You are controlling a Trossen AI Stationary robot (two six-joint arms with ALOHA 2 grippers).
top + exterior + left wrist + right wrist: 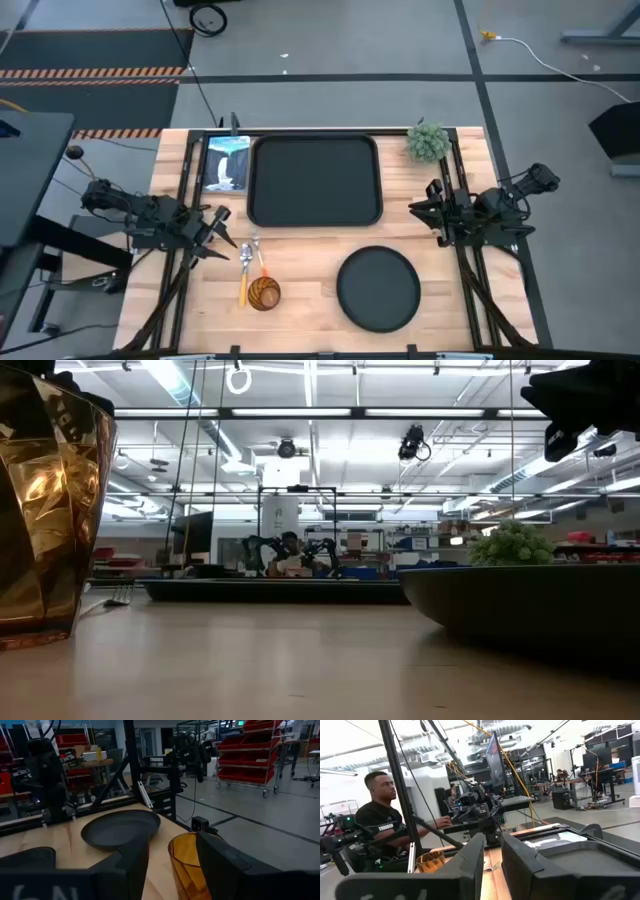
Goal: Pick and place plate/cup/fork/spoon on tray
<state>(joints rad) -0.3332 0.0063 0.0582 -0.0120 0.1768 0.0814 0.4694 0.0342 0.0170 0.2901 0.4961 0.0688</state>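
Note:
The black rectangular tray point(315, 180) lies at the table's far middle. The round black plate point(378, 288) lies near the front edge, right of centre. The amber cup point(264, 293) stands left of the plate. The spoon point(243, 280) and the fork point(260, 258) lie side by side just beyond the cup, heads toward the tray. My left gripper point(222, 228) is open and empty above the table's left side, left of the cutlery; its wrist view shows the cup point(185, 865) and plate point(120, 827) past its fingers. My right gripper point(432, 208) is nearly closed and empty right of the tray.
A small green potted plant point(428, 140) stands at the far right corner. A flat printed card point(228, 162) lies left of the tray. A person point(382, 815) sits beyond the table's left side. Bare wood shows between the tray and the plate.

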